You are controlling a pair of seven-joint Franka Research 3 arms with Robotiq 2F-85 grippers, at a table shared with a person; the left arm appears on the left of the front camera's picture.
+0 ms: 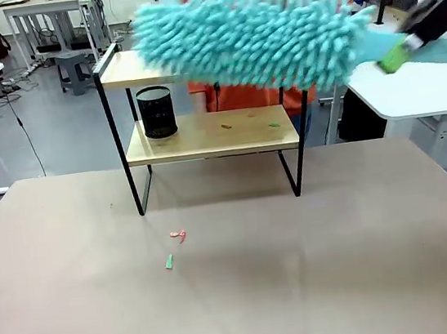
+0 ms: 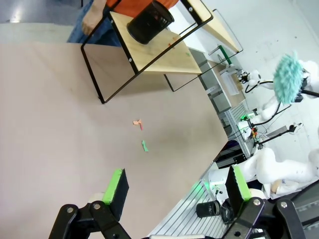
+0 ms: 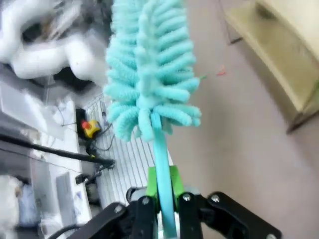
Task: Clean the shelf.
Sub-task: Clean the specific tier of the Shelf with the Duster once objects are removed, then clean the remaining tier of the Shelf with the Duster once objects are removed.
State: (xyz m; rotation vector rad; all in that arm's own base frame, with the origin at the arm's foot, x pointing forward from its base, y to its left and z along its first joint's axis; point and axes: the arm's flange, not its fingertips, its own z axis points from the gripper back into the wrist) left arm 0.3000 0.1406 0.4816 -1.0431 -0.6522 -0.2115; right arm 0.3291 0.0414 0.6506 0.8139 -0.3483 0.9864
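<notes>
The shelf point(image 1: 211, 138) stands at the table's far side, its two wooden boards in a black frame. Small scraps point(image 1: 226, 125) lie on its lower board. A fluffy teal duster point(image 1: 256, 35) stretches over the top board, blurred, its handle coming from my right gripper point(image 1: 396, 53) at the upper right. In the right wrist view my right gripper point(image 3: 163, 186) is shut on the duster point(image 3: 149, 69) handle, with the shelf point(image 3: 284, 50) at the upper right. My left gripper point(image 2: 176, 174) hangs open above the table, well short of the shelf point(image 2: 159, 55), and the duster point(image 2: 287, 77) shows far off.
A black mesh cup point(image 1: 156, 111) stands on the lower board's left end. A pink scrap point(image 1: 178, 235) and a green scrap point(image 1: 169, 261) lie on the brown table point(image 1: 341, 242) in front of the shelf. A person in orange point(image 1: 255, 97) stands behind it, one hand point(image 2: 92, 20) near the frame.
</notes>
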